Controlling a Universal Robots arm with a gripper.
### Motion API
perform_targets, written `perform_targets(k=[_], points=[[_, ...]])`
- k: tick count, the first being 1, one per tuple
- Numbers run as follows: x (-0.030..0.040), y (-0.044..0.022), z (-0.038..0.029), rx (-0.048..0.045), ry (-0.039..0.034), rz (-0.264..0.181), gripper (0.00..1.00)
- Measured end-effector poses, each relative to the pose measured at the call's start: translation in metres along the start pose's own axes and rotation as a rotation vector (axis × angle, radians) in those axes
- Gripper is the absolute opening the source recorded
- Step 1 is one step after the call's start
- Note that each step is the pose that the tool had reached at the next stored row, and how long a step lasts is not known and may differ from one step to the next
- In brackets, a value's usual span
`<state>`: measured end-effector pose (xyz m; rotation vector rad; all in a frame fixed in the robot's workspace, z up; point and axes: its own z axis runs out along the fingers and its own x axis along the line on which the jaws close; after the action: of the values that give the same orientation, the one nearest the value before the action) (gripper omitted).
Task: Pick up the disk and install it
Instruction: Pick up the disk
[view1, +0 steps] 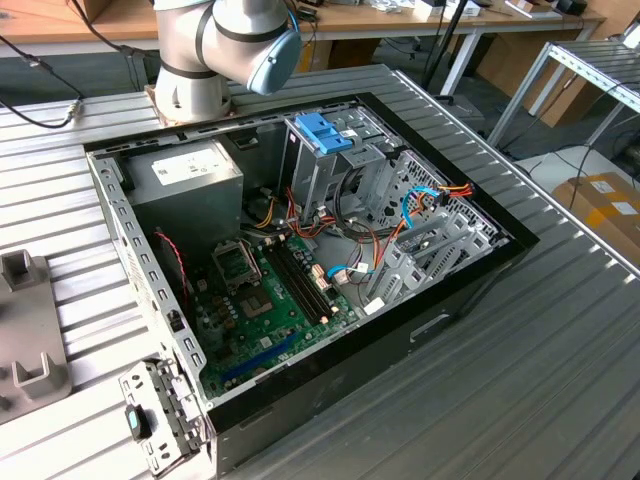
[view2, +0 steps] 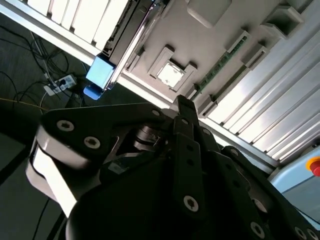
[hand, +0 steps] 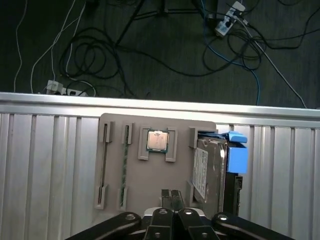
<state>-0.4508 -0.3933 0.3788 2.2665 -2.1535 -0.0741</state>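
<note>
The disk (hand: 209, 172) is a flat grey metal drive with a white printed label on its broad face and bright blue plastic rails (hand: 236, 156) along its frame. In the first wrist view it stands on edge in the end slot of a grey fixture tray (hand: 112, 150), between small upright tabs. It sits just beside the seat that holds a square processor chip (hand: 158, 141). The tray lies on a ribbed metal table (hand: 45, 165), near the table's edge. The gripper (hand: 171, 193) hangs over the tray, apart from the disk, with its two fingertips pressed together and nothing between them. In the exterior view, an open computer case (view1: 460, 290) occupies the centre of the frame, and the arm's base (view1: 190, 90) stands behind it in the upper part of the frame. A grey moulded fixture (view1: 25, 340) lies at the exterior view's left.
</note>
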Motion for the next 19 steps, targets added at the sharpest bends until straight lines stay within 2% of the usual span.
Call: perform_targets(k=[19], points=[[0.0000, 0.0000, 0.0000, -0.0032, 0.0055, -0.128, 0.10]])
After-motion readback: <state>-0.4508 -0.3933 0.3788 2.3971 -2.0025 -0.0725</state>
